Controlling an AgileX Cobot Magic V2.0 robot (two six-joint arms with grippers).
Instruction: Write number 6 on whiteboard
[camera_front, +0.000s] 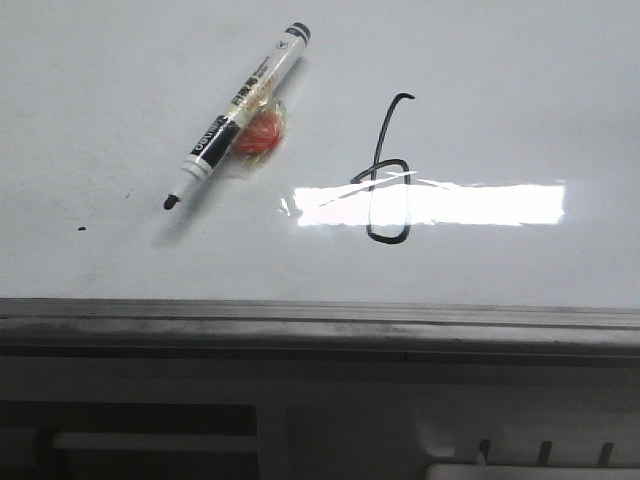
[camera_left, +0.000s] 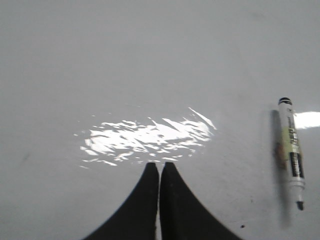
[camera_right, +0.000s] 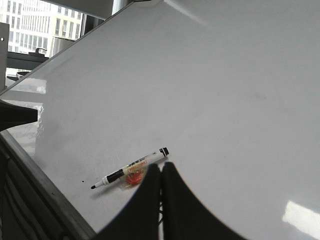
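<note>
Number 6 (camera_front: 387, 178) stands drawn on the whiteboard (camera_front: 500, 100), the uncapped marker (camera_front: 238, 117) lying left of it, both the left hand (camera_left: 159, 170) and right hand (camera_right: 161, 172) pressed together, empty.

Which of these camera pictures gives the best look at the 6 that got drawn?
The front view: the number 6 shows whole, its loop crossing the glare on the whiteboard. The left wrist view misses it; in the right wrist view the pincer hides it.

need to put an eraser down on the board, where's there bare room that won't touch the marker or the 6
The whiteboard is bare right of the number 6, and bare on its far-left stretch, left of the marker. The strip between the marker and the 6 is free but narrower. It is crowded around the marker, where a red object lies against it and a small black dot sits near the tip.
</note>
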